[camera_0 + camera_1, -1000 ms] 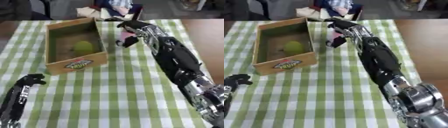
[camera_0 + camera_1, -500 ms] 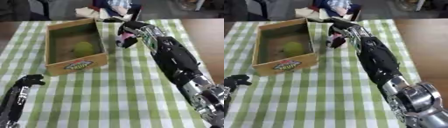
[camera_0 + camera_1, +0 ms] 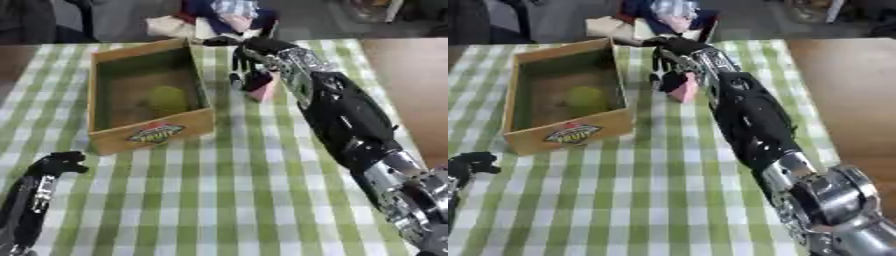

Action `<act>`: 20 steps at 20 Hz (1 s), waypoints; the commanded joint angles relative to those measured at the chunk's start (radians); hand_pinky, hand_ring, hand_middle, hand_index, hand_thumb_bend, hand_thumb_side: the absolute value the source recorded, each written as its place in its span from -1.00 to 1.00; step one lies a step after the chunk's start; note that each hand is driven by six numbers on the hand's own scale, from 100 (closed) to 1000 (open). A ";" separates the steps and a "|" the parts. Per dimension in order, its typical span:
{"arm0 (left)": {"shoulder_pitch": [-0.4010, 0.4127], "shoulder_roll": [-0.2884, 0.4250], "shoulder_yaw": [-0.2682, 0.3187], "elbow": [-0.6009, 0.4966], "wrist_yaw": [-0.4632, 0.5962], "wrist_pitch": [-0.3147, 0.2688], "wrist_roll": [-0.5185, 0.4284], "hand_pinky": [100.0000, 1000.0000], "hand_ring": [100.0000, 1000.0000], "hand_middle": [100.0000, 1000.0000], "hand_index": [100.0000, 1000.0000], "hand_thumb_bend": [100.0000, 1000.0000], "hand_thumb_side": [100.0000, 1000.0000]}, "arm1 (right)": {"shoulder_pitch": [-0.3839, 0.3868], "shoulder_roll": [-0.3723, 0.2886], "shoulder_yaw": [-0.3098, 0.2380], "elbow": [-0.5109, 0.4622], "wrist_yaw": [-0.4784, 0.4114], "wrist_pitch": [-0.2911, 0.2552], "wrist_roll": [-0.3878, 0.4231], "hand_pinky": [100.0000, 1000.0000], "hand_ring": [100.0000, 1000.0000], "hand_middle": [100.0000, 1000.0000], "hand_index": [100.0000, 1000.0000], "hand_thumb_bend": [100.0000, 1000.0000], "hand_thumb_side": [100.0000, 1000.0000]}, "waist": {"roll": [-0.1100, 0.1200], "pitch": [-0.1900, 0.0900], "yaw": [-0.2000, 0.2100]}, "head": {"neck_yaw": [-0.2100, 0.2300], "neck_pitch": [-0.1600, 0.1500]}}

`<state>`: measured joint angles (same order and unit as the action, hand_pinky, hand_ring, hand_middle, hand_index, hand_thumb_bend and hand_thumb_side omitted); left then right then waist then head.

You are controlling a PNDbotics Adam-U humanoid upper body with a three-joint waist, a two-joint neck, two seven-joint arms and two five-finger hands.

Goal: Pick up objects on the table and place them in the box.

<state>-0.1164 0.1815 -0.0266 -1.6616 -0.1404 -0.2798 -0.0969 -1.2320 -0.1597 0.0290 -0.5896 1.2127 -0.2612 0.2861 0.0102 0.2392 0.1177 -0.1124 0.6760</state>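
A wooden fruit box (image 3: 153,134) stands on the green checked cloth at the left, and a yellow-green round fruit (image 3: 166,97) lies inside it. Just right of the box's far end is a small pink object (image 3: 682,91). My right hand (image 3: 262,52) reaches over it from above. Its fingers are curled down round the object's left side, and its thumb points towards the box's right side. Whether the pink object touches the cloth I cannot tell. At the lower left my left hand (image 3: 57,164) rests with its fingers curled and holds nothing.
Bundled cloth shows past the table's far edge. Bare brown tabletop (image 3: 411,85) runs along the right of the cloth. My right forearm (image 3: 350,125) lies diagonally across the cloth's right half.
My right hand has sunk a little and its fingers have curled closer round the pink object. The box, the fruit and my left hand have not moved.
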 commanded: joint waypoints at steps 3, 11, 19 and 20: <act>-0.010 0.012 0.005 -0.012 -0.002 0.001 0.000 0.70 0.16 0.22 0.44 -1.00 0.85 | -0.029 -0.024 0.016 -0.041 -0.009 -0.014 0.028 0.49 0.54 0.64 0.88 -0.75 -0.04 | 0.001 -0.021 -0.001 | 0.000 -0.015; -0.006 0.016 0.012 -0.011 -0.006 0.003 0.006 0.70 0.16 0.22 0.44 -1.00 0.85 | -0.032 -0.058 0.055 -0.065 0.025 -0.067 0.103 0.64 0.74 0.88 1.00 -0.44 0.19 | -0.006 -0.023 -0.026 | 0.011 -0.016; -0.001 0.021 0.017 -0.011 -0.010 0.004 0.012 0.70 0.16 0.22 0.44 -1.00 0.84 | -0.013 -0.066 0.096 -0.052 0.032 -0.124 0.153 0.65 0.75 0.88 1.00 -0.42 0.25 | -0.011 -0.030 -0.044 | 0.021 -0.014; -0.001 0.020 0.017 -0.011 -0.009 0.004 0.012 0.70 0.16 0.22 0.44 -1.00 0.84 | -0.008 -0.062 0.094 -0.044 0.036 -0.122 0.154 0.65 0.75 0.88 1.00 -0.44 0.26 | -0.010 -0.031 -0.043 | 0.021 -0.015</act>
<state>-0.1142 0.1829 -0.0163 -1.6593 -0.1490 -0.2751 -0.0894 -1.2210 -0.2068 0.1225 -0.6279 1.2390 -0.3786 0.4355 -0.0028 0.2283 0.0745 -0.0939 0.6741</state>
